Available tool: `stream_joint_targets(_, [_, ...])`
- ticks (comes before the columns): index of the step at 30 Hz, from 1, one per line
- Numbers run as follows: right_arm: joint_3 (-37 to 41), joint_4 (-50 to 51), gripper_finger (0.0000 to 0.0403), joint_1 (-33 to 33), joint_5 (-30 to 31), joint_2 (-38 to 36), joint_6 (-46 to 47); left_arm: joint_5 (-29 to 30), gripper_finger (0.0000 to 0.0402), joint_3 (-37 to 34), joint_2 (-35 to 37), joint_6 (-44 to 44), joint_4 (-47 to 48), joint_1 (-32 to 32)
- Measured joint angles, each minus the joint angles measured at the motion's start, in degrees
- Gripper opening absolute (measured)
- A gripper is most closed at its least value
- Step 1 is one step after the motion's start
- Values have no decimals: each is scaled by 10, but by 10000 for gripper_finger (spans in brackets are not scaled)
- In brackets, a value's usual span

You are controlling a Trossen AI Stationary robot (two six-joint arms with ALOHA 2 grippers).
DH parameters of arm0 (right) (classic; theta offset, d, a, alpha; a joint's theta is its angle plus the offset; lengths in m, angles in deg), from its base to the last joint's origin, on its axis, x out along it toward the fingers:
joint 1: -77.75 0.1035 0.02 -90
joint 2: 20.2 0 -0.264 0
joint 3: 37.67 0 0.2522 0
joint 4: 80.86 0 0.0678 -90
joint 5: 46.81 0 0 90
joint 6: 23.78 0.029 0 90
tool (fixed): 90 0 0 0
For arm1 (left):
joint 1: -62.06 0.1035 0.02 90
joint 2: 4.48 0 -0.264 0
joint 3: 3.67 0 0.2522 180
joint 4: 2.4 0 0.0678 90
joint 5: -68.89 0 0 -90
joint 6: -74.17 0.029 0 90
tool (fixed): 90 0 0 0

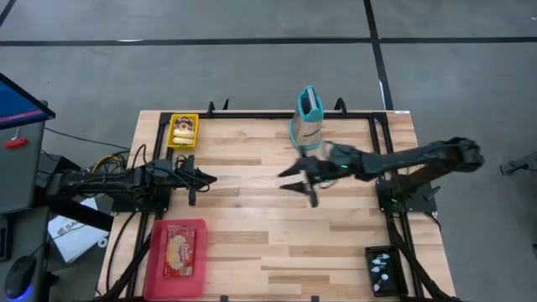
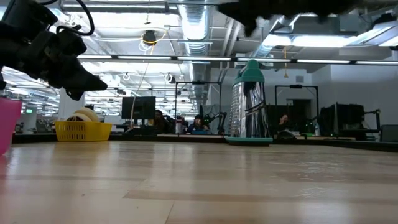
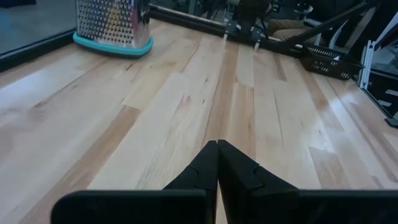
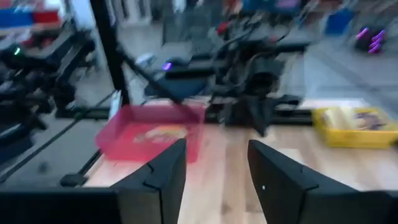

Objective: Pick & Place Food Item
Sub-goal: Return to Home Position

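From above, the plank table [image 1: 277, 243] sits in a black frame on a grey floor [image 1: 252, 59] crossed by dark lines. The right gripper [image 1: 286, 180] hangs over the table's middle, part open and holding nothing. A teal-topped grater [image 1: 308, 117] stands just behind it at the far edge. The left gripper [image 1: 208, 178] faces it from well off to the side. A yellow basket [image 1: 173, 144] lies beyond the left gripper at the far edge. The red bin [image 1: 153, 260] lies on the near side of the left gripper, with the popcorn bag [image 1: 179, 249] flat inside. The bag's print is too small to read. A black basket [image 1: 372, 285] stands at the near corner, back beside the right arm's base, holding small pale things [image 1: 382, 267] that cannot be made out.

At table height, the left gripper shows dark and raised, with the bin's pink wall below it. The yellow basket and the grater stand on the far edge. Behind them is an open hall with ceiling ducts [image 2: 193, 25], strip lights, monitors [image 2: 138, 106] and seated people [image 2: 200, 122]. No writing there can be read.

The left wrist view shows its fingers [image 3: 242, 174] pressed together over bare, pale planks. The grater and the black basket are far ahead.

The right wrist view is blurred. Its fingers [image 4: 165, 171] stand apart with nothing between them. Ahead lie the red bin with the bag, the left arm and the yellow basket.
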Motion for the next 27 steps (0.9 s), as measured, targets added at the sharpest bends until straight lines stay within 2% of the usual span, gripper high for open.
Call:
stream_joint_targets(2, [85,-62,162,3,29,-56,0,0,2,0,-5,0,-3,0])
stream_joint_targets(6, [228,-100,160,12,62,-169,28,0,2,0,-12,0,-6,0])
stream_joint_targets(12, [381,-163,159,18,67,-307,45,0,2,0,-18,0,-10,0])
stream_joint_targets(16, [433,-163,159,17,80,-376,47,0,2,0,-18,0,-10,0])
stream_joint_targets(22, [469,-158,159,19,80,-444,46,0,2,0,-18,0,-10,0])
stream_joint_targets(27, [472,-88,159,19,81,-493,42,0,2,0,-18,0,-10,0])
